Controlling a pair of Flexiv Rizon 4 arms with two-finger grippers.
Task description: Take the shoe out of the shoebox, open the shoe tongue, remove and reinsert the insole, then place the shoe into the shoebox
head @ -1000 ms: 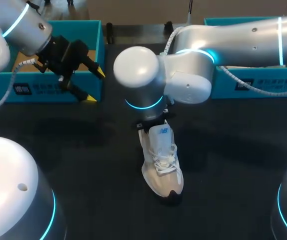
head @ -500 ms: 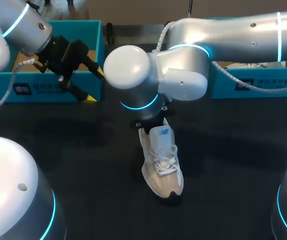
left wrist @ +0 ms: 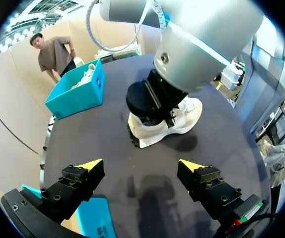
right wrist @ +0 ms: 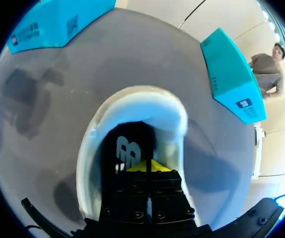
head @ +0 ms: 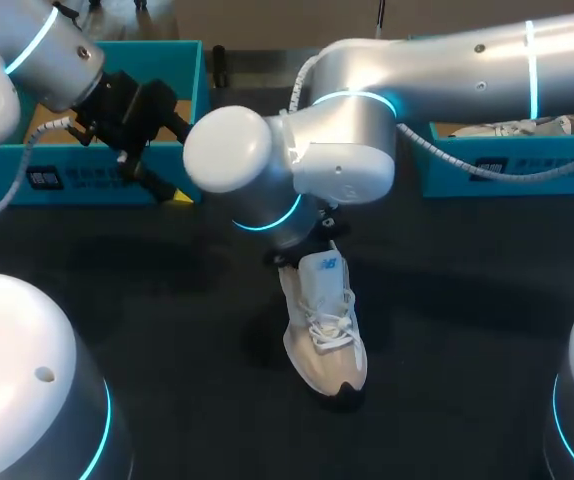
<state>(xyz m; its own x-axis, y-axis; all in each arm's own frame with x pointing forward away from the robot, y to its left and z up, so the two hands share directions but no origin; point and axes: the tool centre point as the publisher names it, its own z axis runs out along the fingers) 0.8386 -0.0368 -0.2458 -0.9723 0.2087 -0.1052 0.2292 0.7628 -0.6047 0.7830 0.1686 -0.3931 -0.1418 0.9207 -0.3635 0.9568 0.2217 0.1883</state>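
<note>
Shoe (head: 322, 325) out of box, upright mid-tabletop. Right gripper (right wrist: 147, 166) down in heel opening, tips pressed together; pinch on insole unclear. Left gripper (left wrist: 141, 167) spread wide, empty, by box (head: 87, 185) at far-left edge. Step: likely pressing reinserted insole into place. Next: finish pressing, then lift gripper out without tipping shoe.

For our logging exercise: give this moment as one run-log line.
shoe: upright on table | right gripper: fingers together inside shoe opening | left gripper: fingers open, clear of shoe

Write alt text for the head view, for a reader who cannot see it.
The right arm bends down over the heel of a white shoe standing on the dark table. The left end effector hangs open before a teal shoebox.
</note>
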